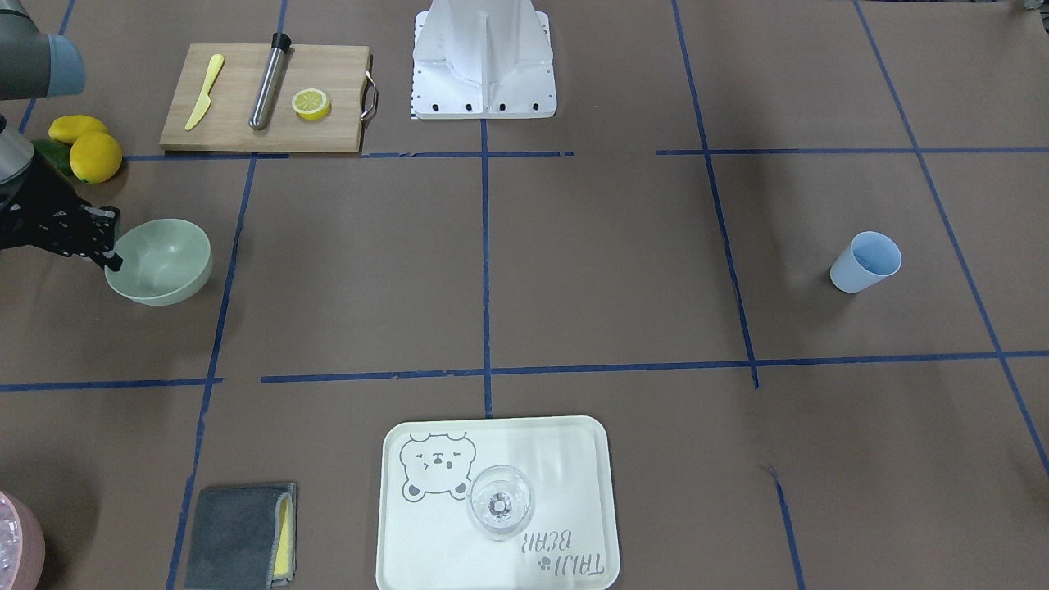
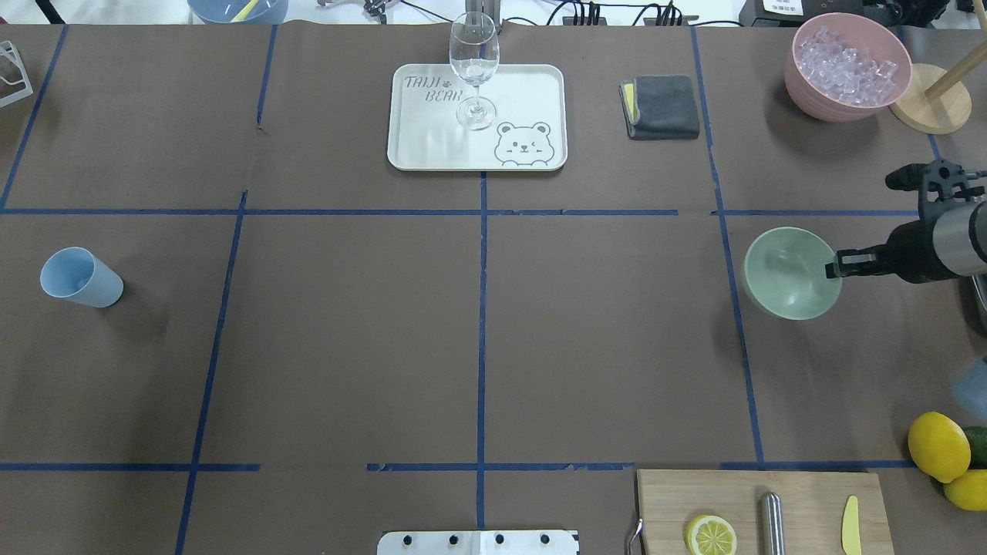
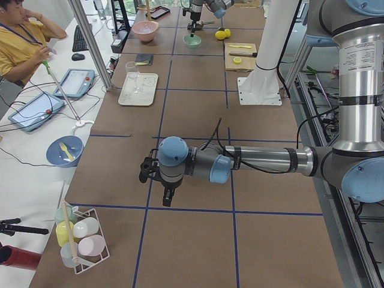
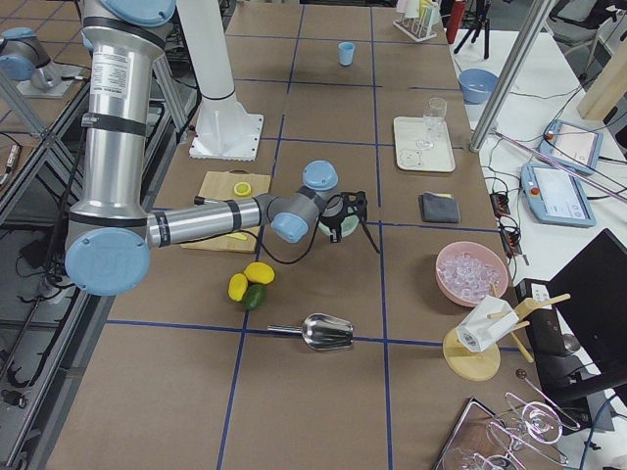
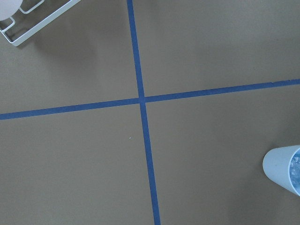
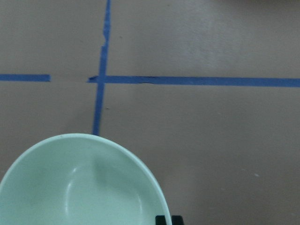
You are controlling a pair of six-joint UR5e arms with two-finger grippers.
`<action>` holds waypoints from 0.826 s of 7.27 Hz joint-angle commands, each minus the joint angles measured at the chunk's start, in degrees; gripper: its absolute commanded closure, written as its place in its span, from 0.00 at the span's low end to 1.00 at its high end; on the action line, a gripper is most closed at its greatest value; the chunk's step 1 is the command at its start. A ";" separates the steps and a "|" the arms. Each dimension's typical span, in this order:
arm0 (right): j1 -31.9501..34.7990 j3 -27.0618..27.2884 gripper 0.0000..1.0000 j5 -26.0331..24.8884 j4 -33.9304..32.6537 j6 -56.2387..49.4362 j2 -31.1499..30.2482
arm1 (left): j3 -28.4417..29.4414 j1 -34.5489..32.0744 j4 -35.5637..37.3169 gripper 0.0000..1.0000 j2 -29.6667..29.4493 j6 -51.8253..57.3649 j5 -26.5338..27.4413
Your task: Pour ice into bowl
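The pale sage-green bowl (image 2: 786, 274) sits at the table's right side; it also shows in the front view (image 1: 164, 262), the right wrist view (image 6: 84, 187) and the right side view (image 4: 326, 225). My right gripper (image 2: 837, 270) is shut on the bowl's rim, and its fingertips (image 6: 164, 219) show at that rim. The ice (image 2: 847, 65) lies heaped in the pink container (image 2: 806, 85) at the far right. The pale blue cup (image 2: 79, 278) stands far left; glassy bits show inside it in the left wrist view (image 5: 296, 171). My left gripper (image 3: 167, 197) hangs above the table near that cup; I cannot tell whether it is open or shut.
A tray (image 2: 540, 85) with a wine glass (image 2: 473, 65) stands at the far middle, with a grey cloth (image 2: 661, 106) beside it. A cutting board (image 2: 802, 493) carries a lemon half, a metal muddler and a yellow knife. Lemons (image 2: 937, 445) lie at the right edge. A metal scoop (image 4: 326, 331) lies near them.
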 commanded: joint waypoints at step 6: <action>-19.61 -1.57 1.00 -12.36 -31.54 17.79 30.85 | 0.09 0.00 0.00 0.00 0.02 0.00 0.00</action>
